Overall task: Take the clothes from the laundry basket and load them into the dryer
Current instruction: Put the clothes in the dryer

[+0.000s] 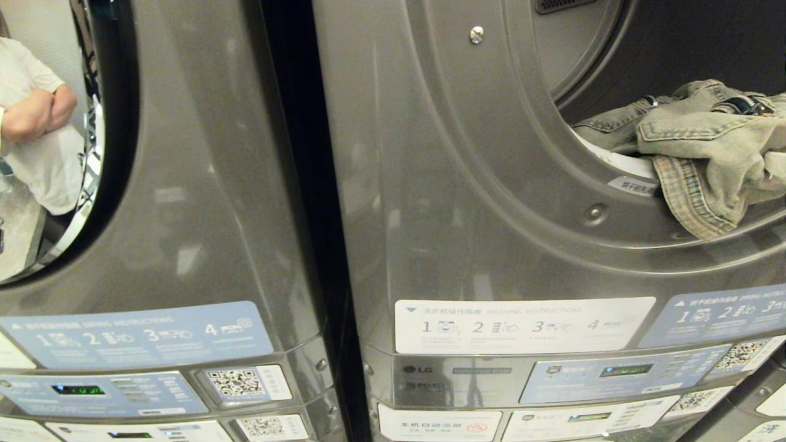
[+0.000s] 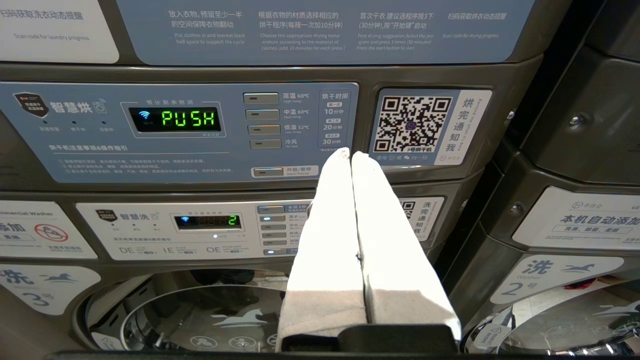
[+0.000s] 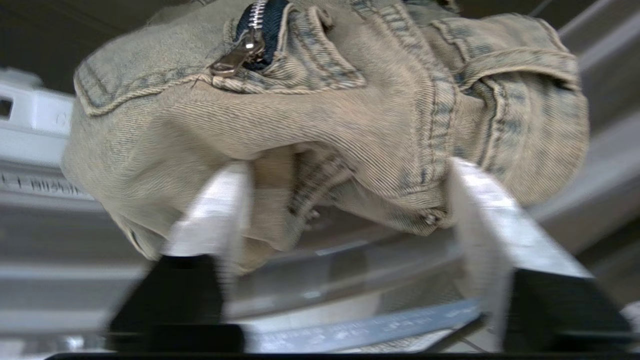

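Hanging crumpled over the dryer (image 1: 491,184) rim, faded denim jeans (image 3: 350,115) sit between the right claw's (image 3: 345,200) wide-spread fingers.

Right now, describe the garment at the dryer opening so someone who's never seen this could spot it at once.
Two grey machines stand side by side; take the right-hand dryer with its round opening. Draped over that opening's lower rim is a crumpled pair of faded denim jeans. Its washed-out blue-beige cloth, stitched seams and brass zipper stand out against the smooth metal.
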Robot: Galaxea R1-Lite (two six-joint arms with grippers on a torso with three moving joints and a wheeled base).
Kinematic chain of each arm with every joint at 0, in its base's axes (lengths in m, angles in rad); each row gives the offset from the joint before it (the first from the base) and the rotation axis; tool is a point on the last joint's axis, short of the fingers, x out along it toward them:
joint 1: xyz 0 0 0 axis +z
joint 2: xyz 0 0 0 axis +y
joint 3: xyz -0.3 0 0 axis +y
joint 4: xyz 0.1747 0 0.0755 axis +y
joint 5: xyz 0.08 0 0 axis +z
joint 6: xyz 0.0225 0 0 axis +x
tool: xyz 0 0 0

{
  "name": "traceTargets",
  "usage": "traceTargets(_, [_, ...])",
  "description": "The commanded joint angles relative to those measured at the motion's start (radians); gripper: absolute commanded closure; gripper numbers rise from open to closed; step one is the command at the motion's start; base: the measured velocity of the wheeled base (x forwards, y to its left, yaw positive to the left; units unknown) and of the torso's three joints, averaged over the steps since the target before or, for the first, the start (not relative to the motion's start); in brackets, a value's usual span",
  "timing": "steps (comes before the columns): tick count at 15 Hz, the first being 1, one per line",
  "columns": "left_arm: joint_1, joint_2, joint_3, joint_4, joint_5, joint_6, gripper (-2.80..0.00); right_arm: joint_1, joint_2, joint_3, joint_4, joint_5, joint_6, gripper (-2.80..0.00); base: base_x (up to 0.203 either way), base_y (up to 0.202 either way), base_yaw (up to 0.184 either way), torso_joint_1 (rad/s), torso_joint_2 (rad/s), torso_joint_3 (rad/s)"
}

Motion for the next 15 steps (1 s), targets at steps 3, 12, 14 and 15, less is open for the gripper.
traceTargets(3, [0.001,0.0,0.002,0.0,0.0,0.0,0.0,0.0,0.03,0.006,-0.002,-0.002,0.004,0.0,0.0,0.0,0.0,0.0,0.0,0.0])
traceTargets(12, [0.001,0.0,0.002,0.0,0.0,0.0,0.0,-0.022,0.261,-0.397,-0.036,-0.014,0.007,0.0,0.0,0.0,0.0,0.0,0.0,0.0])
traceTargets(14, [0.001,0.0,0.002,0.0,0.0,0.0,0.0,-0.029,0.398,-0.548,-0.038,-0.013,0.005,0.0,0.0,0.0,0.0,0.0,0.0,0.0])
traceTargets(15, [0.001,0.0,0.002,0.0,0.0,0.0,0.0,-0.034,0.466,-0.601,-0.039,-0.011,0.007,0.0,0.0,0.0,0.0,0.0,0.0,0.0])
